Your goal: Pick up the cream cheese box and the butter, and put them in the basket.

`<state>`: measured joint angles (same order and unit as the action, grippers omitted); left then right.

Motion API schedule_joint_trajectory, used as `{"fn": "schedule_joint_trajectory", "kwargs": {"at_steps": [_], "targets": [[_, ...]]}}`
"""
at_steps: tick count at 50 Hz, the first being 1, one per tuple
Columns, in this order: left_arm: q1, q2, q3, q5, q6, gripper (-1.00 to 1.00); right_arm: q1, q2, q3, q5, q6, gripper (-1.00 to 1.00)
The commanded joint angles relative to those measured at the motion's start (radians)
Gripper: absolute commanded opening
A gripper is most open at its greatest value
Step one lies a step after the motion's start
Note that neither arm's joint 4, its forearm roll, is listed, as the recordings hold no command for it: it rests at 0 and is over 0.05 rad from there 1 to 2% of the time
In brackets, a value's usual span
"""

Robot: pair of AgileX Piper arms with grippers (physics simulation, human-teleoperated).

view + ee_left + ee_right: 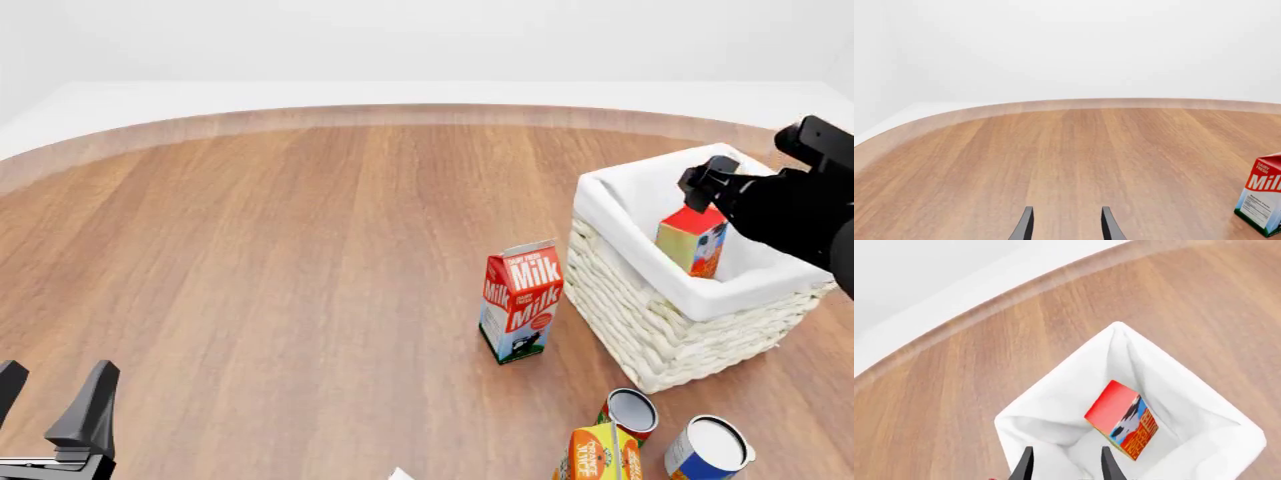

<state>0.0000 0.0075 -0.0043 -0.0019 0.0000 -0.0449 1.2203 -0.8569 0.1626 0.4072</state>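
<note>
The butter [691, 240], an orange-and-red carton with a red end up, stands tilted inside the basket [641, 320] at the right of the table. From the right wrist it shows as the butter [1124, 422] leaning on the white liner of the basket [1067, 372]. My right gripper [705, 186] hovers just above it, over the basket's far side, open [1066, 450] and holding nothing. Low at the near left, my left gripper [54, 382] is also open [1067, 210] over bare wood. The cream cheese box shows only a white corner at the bottom edge of the front view.
A red-and-white milk carton [521, 300] stands upright just left of the basket; the left wrist view catches the same milk carton [1262, 200]. Two open cans [630, 410] [707, 447] and an orange-yellow carton [597, 455] sit near the front edge, below the basket.
</note>
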Motion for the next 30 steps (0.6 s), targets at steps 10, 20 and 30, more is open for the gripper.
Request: {"fn": "schedule_joint_trajectory", "kwargs": {"at_steps": [10,20,30], "targets": [[0.0,0.0,0.0,0.0,0.0,1.0,0.107,-0.108,-0.01,0.101,-0.05,1.0],[0.0,0.0,0.0,0.0,0.0,1.0,0.211,-0.214,-0.031,0.2,-0.097,1.0],[0.0,0.0,0.0,0.0,0.0,1.0,0.32,-0.314,-0.055,0.308,-0.149,1.0]]}}
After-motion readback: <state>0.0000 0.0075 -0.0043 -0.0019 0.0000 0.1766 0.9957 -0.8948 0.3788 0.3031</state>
